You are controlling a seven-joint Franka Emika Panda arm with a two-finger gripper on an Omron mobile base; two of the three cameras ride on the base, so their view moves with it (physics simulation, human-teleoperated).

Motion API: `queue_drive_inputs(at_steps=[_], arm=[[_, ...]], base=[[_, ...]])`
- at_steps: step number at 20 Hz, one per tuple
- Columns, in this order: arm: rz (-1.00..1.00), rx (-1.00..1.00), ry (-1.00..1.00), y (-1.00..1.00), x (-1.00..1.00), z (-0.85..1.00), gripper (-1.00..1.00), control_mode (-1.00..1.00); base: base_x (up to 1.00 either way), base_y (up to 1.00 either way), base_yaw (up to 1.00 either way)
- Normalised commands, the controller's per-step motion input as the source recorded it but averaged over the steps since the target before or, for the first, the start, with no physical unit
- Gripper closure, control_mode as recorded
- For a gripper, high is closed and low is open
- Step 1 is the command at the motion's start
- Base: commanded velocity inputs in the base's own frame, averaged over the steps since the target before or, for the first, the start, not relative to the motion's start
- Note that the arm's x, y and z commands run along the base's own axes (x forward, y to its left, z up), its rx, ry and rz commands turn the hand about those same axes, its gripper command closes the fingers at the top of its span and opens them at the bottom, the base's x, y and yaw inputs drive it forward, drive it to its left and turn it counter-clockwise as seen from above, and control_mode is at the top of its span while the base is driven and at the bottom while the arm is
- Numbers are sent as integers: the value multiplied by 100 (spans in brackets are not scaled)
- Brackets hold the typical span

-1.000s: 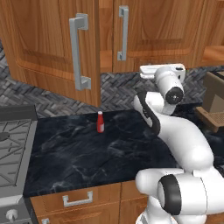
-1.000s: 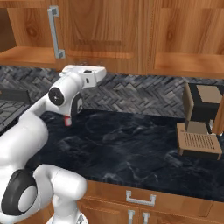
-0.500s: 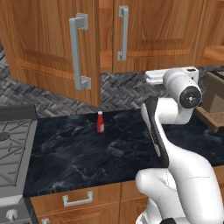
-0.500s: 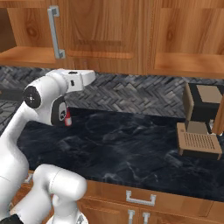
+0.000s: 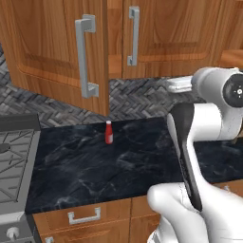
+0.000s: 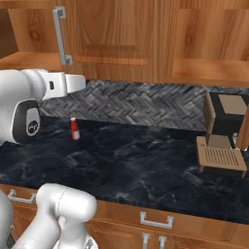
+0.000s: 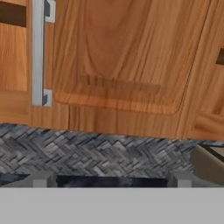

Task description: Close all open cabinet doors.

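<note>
Open tall brown wood cabinet door (image 5: 57, 52), recessed panel, long grey metal bar handle (image 5: 84, 57), swung out over the black marbled counter (image 5: 118, 161) at the left in the left base view; its free edge hangs above and just left of the small red bottle (image 5: 108, 132); the neighbouring tall brown door (image 5: 175, 38), right of the open one, looks flush with the cabinet face, though a sliver of gap cannot be ruled out.

Change over the last second: white arm (image 5: 209, 118) has swung away from the red bottle, rightward in the left base view and leftward in the right base view, wrist rising toward the underside of the wall cabinets; base views otherwise unshifted, so the base has not driven; open door at the same angle as before, untouched.

Hand (image 7: 109, 183) faces the closed door panel (image 7: 122, 57) and herringbone backsplash (image 7: 96, 153); two finger tips (image 7: 39, 179) stand far apart at the bottom of the hand view, so the hand reads wide, gripping nothing.

Judgement: the arm is repositioning, not yet pushing; the hand is well apart from the open door, to its right; task barely begun; next move likely a sweep left to get behind the door's outer face and press it shut.
</note>
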Motion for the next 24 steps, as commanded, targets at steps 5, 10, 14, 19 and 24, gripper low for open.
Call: queue_drive_inputs(at_steps=[5, 10, 14, 19, 24], arm=[[2, 0, 1, 78, -95, 0, -100, -100], [0, 0, -9, 57, -95, 0, -100, -100], [0, 0, -18, 53, -85, 0, -100, -100], [0, 0, -17, 78, 5, -19, -100, -100], [0, 0, -10, 71, 36, -43, -100, -100]], base=[[0, 0, 0], [0, 0, 0], [0, 0, 0], [0, 0, 0], [0, 0, 0]])
